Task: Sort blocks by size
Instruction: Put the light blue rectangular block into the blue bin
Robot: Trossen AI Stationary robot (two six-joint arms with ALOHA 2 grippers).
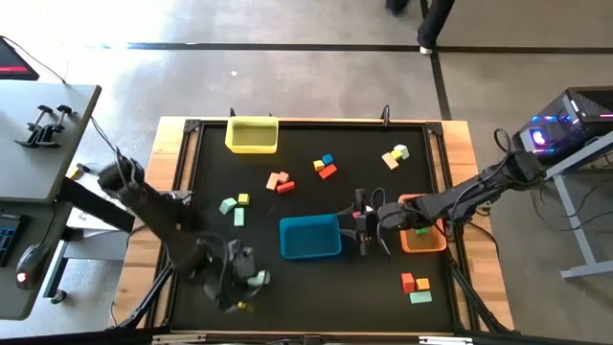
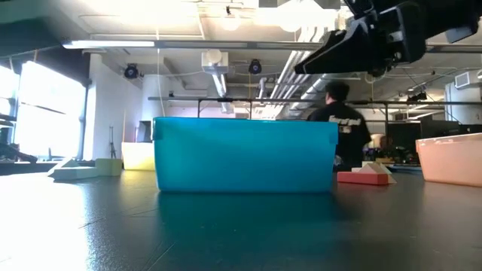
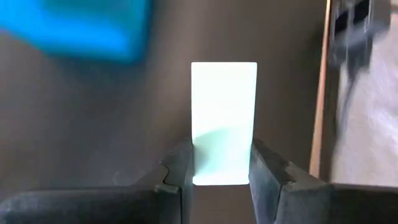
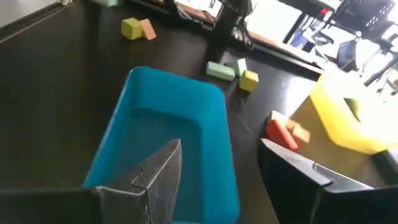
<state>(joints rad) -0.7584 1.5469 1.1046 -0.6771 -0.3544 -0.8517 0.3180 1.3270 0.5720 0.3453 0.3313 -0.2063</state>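
The left gripper [image 3: 221, 177] is clamped on a pale green flat bar [image 3: 223, 121] near the table's front left, gripping its narrow end; it looks light, rigid and smooth, so it could pivot. The right gripper [image 4: 217, 165], fingers apart, hovers over the blue tray [image 4: 168, 134]. Open tabletop separates them.

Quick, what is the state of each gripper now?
Left gripper: closed on a pale green block.
Right gripper: open, holding nothing, above the blue tray.
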